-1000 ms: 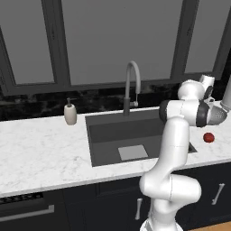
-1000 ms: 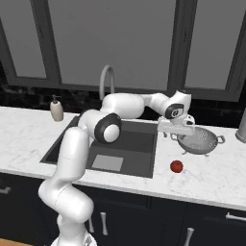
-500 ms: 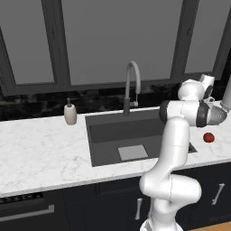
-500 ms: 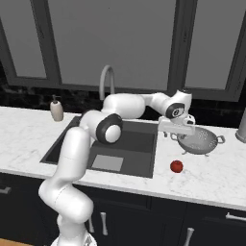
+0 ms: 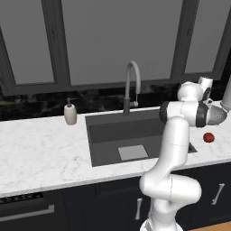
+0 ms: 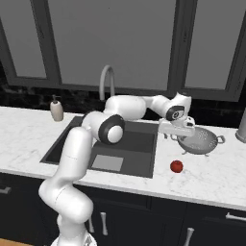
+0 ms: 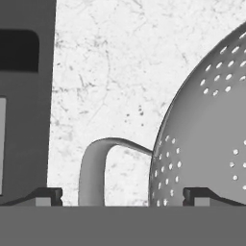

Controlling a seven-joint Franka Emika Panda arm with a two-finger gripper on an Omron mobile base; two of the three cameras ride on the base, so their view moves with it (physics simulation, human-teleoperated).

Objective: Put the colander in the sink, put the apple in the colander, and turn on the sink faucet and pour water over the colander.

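The tool (image 6: 178, 136) is spread open astride the near loop handle of the colander (image 6: 201, 141), nothing gripped, on the worktop (image 6: 211, 175) right of the sink (image 6: 139, 139). A thin handle may slip or tip when lifted; the apple (image 6: 176, 166) could be knocked.

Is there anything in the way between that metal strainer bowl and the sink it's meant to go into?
Nothing visible. The colander sits on the counter right of the sink, with bare marble between them. The apple lies nearer the front edge, off that path.
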